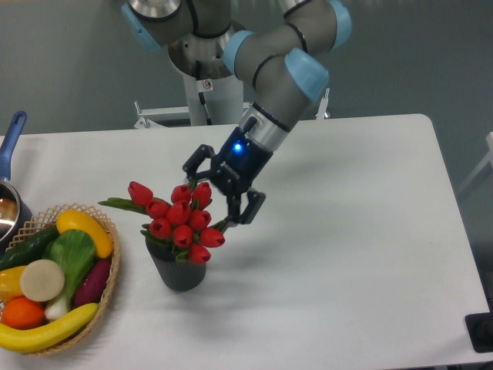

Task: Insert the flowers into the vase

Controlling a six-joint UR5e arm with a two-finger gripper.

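Hand [225, 194] (fingers spread, gripping nothing) sits just up-right of flowers [179, 222] in vase [179, 271]

A white table [347, 254] is seen under everything. A wicker basket [110, 287] is placed at 8 o'clock on it. Inside it a banana [46, 330], an orange [21, 312], a cucumber [27, 246] and a yellow pepper [85, 230] are held. A pot [9, 208] with a blue handle [13, 140] is cut by the edge at 9 o'clock.

flowers [181, 222] crowd vase [179, 270] mouth — basket [108, 289] near
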